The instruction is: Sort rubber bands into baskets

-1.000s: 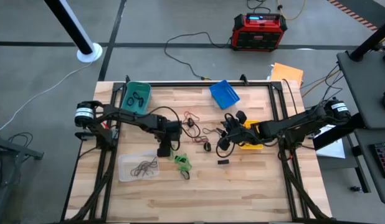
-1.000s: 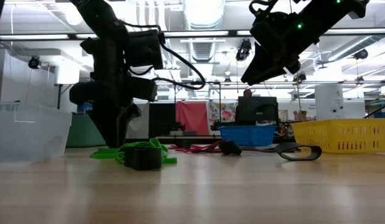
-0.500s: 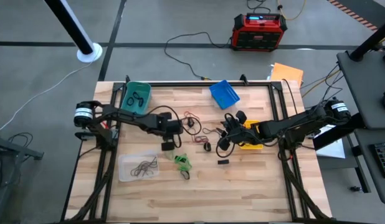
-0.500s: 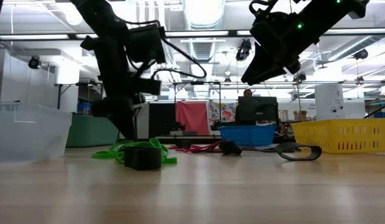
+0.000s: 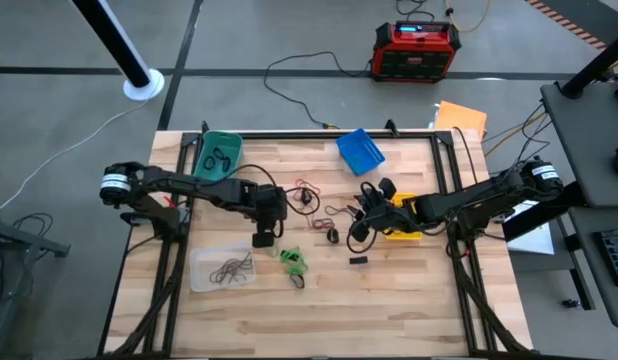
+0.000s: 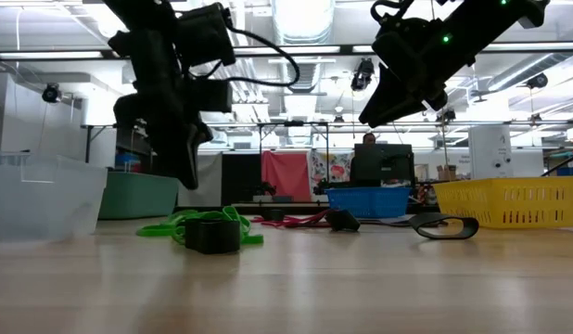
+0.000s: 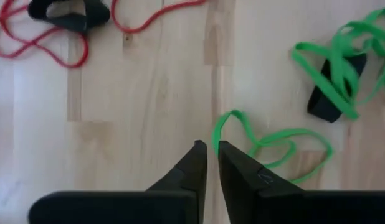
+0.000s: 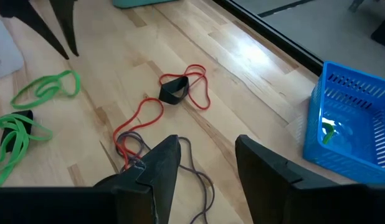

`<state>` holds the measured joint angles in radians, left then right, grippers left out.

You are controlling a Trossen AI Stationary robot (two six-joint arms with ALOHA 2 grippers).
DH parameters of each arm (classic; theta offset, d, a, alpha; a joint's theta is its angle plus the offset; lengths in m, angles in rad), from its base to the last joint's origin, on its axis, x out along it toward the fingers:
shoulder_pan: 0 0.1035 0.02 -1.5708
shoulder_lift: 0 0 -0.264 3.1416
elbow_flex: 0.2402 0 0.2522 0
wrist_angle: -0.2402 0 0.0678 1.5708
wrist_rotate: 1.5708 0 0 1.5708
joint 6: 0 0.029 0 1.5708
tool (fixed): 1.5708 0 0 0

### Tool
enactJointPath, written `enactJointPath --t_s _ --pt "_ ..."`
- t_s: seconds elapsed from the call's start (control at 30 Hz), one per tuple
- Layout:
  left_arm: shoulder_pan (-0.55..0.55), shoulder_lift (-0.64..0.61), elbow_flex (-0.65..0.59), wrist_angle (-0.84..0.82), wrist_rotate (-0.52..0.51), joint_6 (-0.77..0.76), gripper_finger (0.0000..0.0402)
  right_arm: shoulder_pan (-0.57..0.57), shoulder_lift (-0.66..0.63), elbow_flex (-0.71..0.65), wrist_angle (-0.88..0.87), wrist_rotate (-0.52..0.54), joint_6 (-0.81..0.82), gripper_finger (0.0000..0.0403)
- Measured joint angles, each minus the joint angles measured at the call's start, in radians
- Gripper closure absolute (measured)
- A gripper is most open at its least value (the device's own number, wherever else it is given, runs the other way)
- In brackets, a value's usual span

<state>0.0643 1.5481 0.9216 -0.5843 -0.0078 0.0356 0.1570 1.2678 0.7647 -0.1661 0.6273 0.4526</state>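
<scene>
High view: left gripper (image 5: 264, 238) over mid-table, just above green bands (image 5: 292, 261), probably lifted after a grab attempt; right gripper (image 5: 358, 232) parked beside yellow basket (image 5: 409, 232), likely waiting its turn. Teal basket (image 5: 218, 157) and blue basket (image 5: 360, 150) at far edge, clear basket (image 5: 222, 268) near front-left with dark bands inside; red bands (image 5: 311, 196) loose mid-table, black block (image 5: 358, 260) lying apart. Low view: left gripper (image 6: 187, 176) raised clear of table, nothing visibly hanging from it; green loops (image 6: 208, 225) flat on wood around a dark piece. Left wrist view: jaws nearly shut, thin gap, empty; thin green loop (image 7: 267, 140) on wood just beside fingertips (image 7: 199, 149), looks missed. Right wrist view: right gripper (image 8: 205, 149) partly open, holding nothing, aimed at red and dark tangle (image 8: 149, 121). Bands thin, limp, tangled, bright green and red.
</scene>
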Motion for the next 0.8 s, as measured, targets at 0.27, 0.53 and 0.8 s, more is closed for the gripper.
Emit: enactJointPath --t_s 0.27,0.53,0.8 --pt "-0.005 0.094 -0.021 0.018 0.061 -0.016 0.0351 0.0 0.0 -0.001 0.0 -0.001 0.0 0.0252" --pt "-0.003 0.162 -0.025 0.07 0.086 -0.02 0.035 0.0 0.0 -0.005 0.0 -0.003 0.008 0.0252" --pt "-0.006 0.171 -0.026 0.084 0.016 -0.004 0.0375 0.0 0.0 -0.011 0.006 -0.002 0.011 0.0252"
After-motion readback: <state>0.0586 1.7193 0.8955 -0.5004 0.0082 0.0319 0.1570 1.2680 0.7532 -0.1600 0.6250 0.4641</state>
